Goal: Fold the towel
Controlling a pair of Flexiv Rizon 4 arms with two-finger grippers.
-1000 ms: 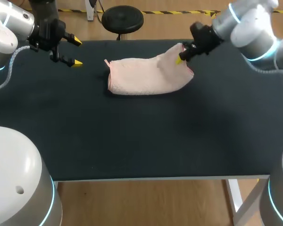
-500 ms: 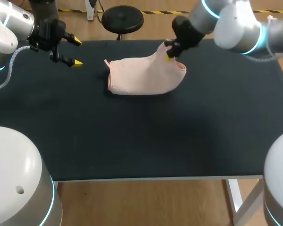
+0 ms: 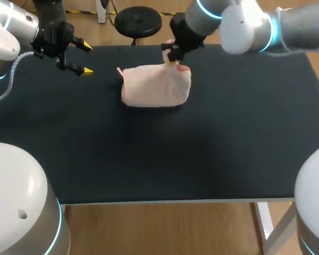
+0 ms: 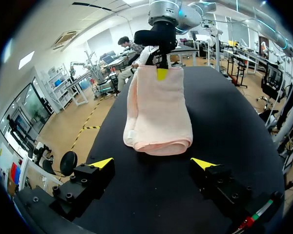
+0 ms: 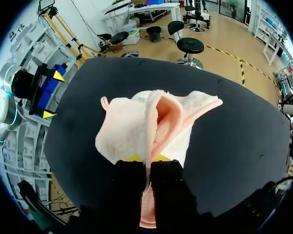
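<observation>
The right gripper is closed narrow on a lifted edge of the pale pink terry-cloth towel, its two yellow tips pressing the cloth from both sides. From the fingers the pinched fold opens out ahead of the gripper, and the rest of the towel lies below and ahead of it, doubled over on the black matte table top. A small pink hanging loop sticks out at the towel's corner far from this gripper. The left gripper hangs over the table well apart from the towel, its yellow-tipped fingers spread wide with nothing between them. In its wrist view the towel lies ahead of it, with the right gripper at the far end.
</observation>
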